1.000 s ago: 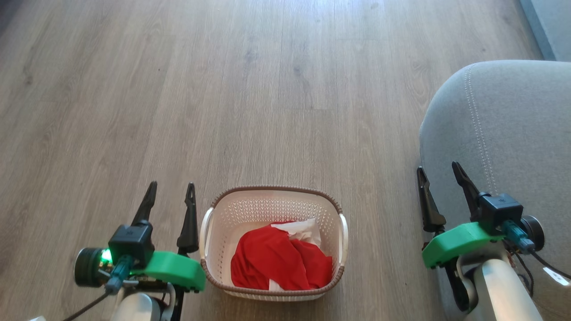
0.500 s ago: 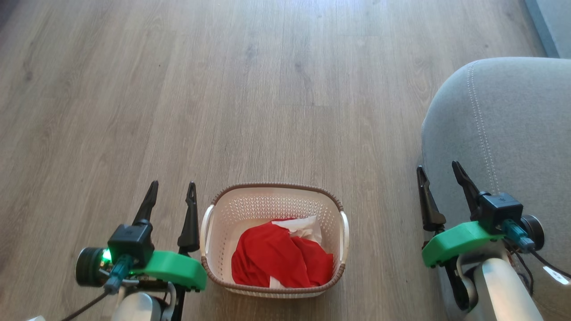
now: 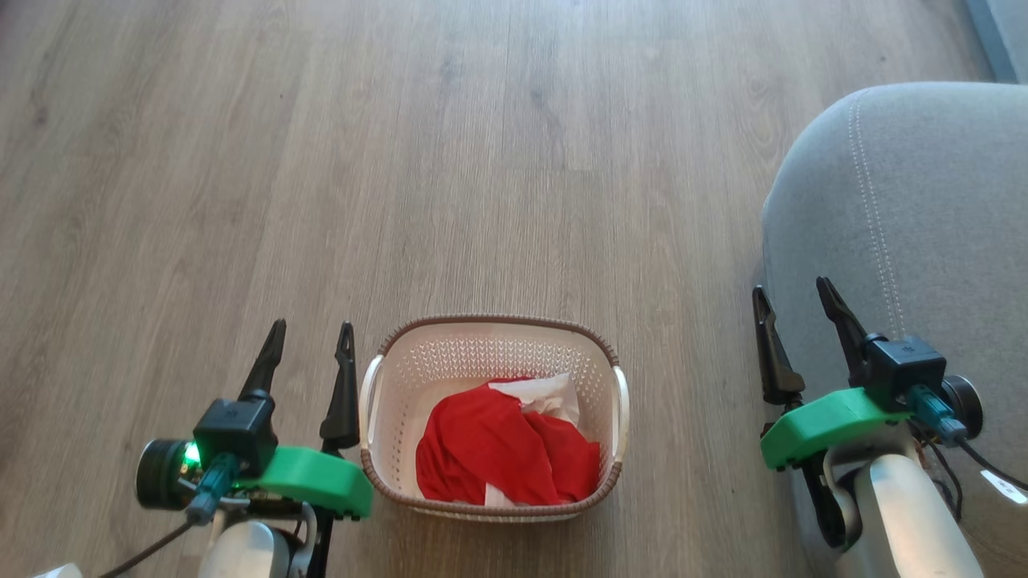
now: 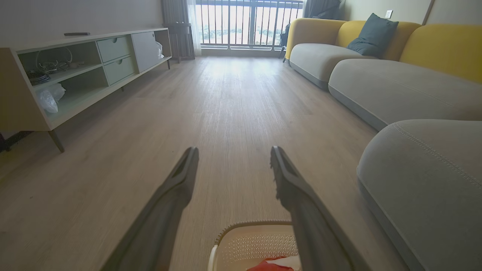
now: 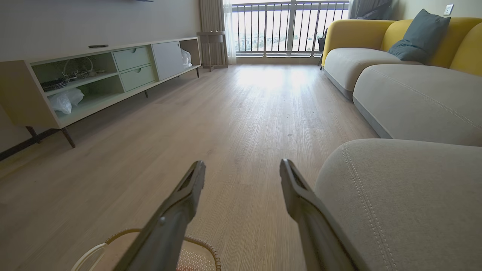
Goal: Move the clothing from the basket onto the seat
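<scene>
The clothing (image 3: 502,461), a crumpled heap of bright red fabric with some white cloth showing at its far edge, lies inside the basket (image 3: 482,357), covering most of its bottom. The basket is cream plastic with perforated walls, a brown braided rim and a white handle on each side. It stands on the wood-look floor (image 3: 450,160) between the two arms. The left gripper (image 3: 312,323) hovers just beside the basket's left handle, its two dark fingers spread wide with nothing between them. The right gripper (image 3: 789,286) hangs well to the basket's right, at the edge of the seat (image 3: 923,201), its jaws likewise wide open and empty. One of its fingers shows over the floor, the other over the grey upholstery. The seat, a grey cushion with a rounded corner and a line of pale stitching, stands apart from the basket, with bare floor between them. In the wrist views a low TV cabinet (image 4: 75,71) stands opposite a sofa with yellow backrests (image 4: 440,45).
</scene>
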### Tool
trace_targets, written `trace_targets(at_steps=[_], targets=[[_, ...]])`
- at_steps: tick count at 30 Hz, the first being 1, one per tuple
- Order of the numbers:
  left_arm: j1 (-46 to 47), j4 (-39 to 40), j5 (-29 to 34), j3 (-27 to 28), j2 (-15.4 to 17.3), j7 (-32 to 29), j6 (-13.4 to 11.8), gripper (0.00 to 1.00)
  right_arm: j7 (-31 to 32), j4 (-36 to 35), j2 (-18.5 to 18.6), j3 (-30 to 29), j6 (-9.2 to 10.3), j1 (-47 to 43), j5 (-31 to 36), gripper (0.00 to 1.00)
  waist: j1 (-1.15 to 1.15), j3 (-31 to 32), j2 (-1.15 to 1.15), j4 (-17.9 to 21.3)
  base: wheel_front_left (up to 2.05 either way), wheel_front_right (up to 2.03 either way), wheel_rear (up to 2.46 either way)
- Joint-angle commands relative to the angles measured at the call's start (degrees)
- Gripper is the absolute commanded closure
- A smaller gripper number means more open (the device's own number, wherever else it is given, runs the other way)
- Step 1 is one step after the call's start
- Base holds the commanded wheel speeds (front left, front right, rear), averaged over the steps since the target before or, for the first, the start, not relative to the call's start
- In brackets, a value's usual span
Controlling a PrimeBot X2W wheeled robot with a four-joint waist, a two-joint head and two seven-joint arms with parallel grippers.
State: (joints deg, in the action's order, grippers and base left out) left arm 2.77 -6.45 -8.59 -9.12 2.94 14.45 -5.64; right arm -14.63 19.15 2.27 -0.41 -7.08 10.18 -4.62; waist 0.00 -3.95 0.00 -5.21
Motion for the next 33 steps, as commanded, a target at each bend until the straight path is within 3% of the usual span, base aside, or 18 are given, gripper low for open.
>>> trace_targets(at_steps=[1,7,13,21,25,33], targets=[[3.11,1.72,-0.07,2.04,-0.06,0.55,0.28,0.00,-0.37,-2.13,0.61,1.00,-0.41,2.82,0.01,0.00,0.00,-0.35,0.00,0.05,0.00,0.00,0.00],[3.81,-2.77,-0.92,0.52,-0.06,0.55,3.12,0.00,-0.37,-2.27,0.61,-0.08,-0.41,3.04,0.14,0.00,0.00,-3.02,0.00,0.80,0.00,0.00,0.00],[6.92,-4.50,-0.12,-0.11,-0.06,0.55,5.27,0.00,-0.37,-3.17,0.61,-1.65,-0.41,3.64,1.50,0.00,0.00,-9.60,0.00,2.09,0.00,0.00,0.00],[11.95,-9.25,5.45,-3.24,0.14,0.55,9.71,0.00,-0.37,-5.45,0.61,-3.75,-0.41,4.16,3.38,0.00,0.00,-20.00,0.00,5.30,0.00,0.00,0.00],[15.56,-13.17,9.14,-6.71,1.94,0.55,11.08,0.00,-0.37,-7.05,0.61,-4.27,-0.41,3.96,3.24,0.00,0.00,-25.43,0.00,7.48,0.00,0.00,0.00],[24.21,-21.96,10.78,-13.41,6.99,0.55,12.68,0.00,-0.37,-10.00,0.61,-2.11,-0.41,3.65,1.07,0.00,0.00,-35.91,0.00,11.92,0.00,0.00,0.00]])
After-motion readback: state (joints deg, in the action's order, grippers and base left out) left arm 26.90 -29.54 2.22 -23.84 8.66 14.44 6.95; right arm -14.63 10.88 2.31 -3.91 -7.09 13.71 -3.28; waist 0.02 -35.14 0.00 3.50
